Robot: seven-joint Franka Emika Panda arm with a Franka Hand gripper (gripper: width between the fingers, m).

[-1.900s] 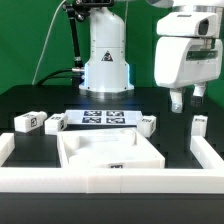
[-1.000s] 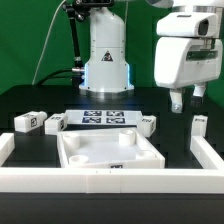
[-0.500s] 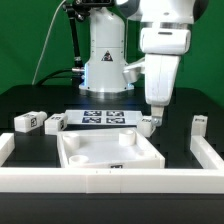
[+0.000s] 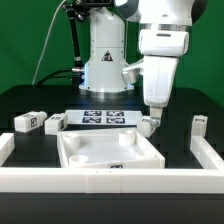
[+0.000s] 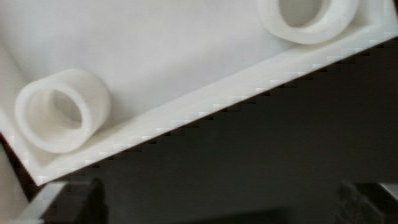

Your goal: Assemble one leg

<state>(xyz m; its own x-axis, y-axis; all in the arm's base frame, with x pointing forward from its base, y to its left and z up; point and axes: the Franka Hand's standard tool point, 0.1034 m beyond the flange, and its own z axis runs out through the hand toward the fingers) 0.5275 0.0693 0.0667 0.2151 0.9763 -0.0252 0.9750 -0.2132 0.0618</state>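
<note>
Four white legs with tags lie on the black table: two at the exterior view's left (image 4: 27, 121) (image 4: 55, 122), one (image 4: 148, 124) by the marker board's right end, and one upright at the right (image 4: 198, 127). My gripper (image 4: 152, 110) hangs above bare table beside the tray-shaped piece, holding nothing. In the wrist view the gripper (image 5: 214, 208) is open: a dark finger (image 5: 64, 200) shows at each lower corner with only black table between them. No leg shows in that view. The white tray-shaped piece (image 4: 140, 156) lies in front; its edge and two round sockets (image 5: 63, 108) fill the wrist view.
The marker board (image 4: 105, 118) lies behind the tray-shaped piece. A low white wall (image 4: 110, 186) borders the table at the front and both sides. The robot base (image 4: 105, 60) stands at the back.
My arm has moved from the exterior view's right toward the left and come down over bare table beside the tray-shaped piece. It is still moving slowly.
</note>
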